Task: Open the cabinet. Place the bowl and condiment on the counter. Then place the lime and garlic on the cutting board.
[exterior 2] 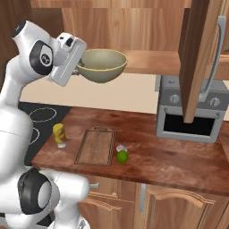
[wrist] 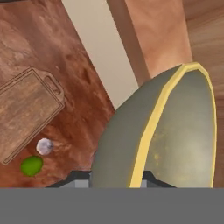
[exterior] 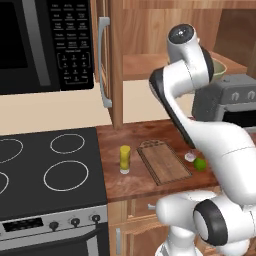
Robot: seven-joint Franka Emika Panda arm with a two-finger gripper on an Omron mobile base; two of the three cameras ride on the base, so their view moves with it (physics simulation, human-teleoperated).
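Bowl [exterior 2: 101, 65], olive-green with a yellowish rim, is held in the air by the gripper [exterior 2: 79, 67] at its left rim, level with the open cabinet's lower shelf [exterior 2: 147, 62] and above the wooden counter [exterior 2: 170, 152]. In the hand view the bowl [wrist: 166, 135] is seen edge-on and close, and its rim passes down between the finger tips, so the fingers are taken to be closed on the rim, though the tips themselves are mostly hidden by the bowl. In the left base view only a small part of the bowl [exterior: 218, 71] is seen behind the arm.

The cabinet door [exterior 2: 199, 53] is swung open and hangs in front of the grey toaster oven [exterior 2: 190, 114], which stands on the counter to the right.

The condiment bottle [exterior 2: 59, 135], yellow, is stood upright on the counter just left of the cutting board [exterior 2: 95, 146]. The lime [exterior 2: 122, 156] is lying on the counter just beside the board's right edge, not on it, and the garlic [exterior 2: 120, 148] is set right against the lime, also off the board. The same pair is seen in the hand view beside the board's corner.

A black stovetop [exterior: 45, 170] is placed left of the counter, with a microwave [exterior: 45, 45] mounted above it.
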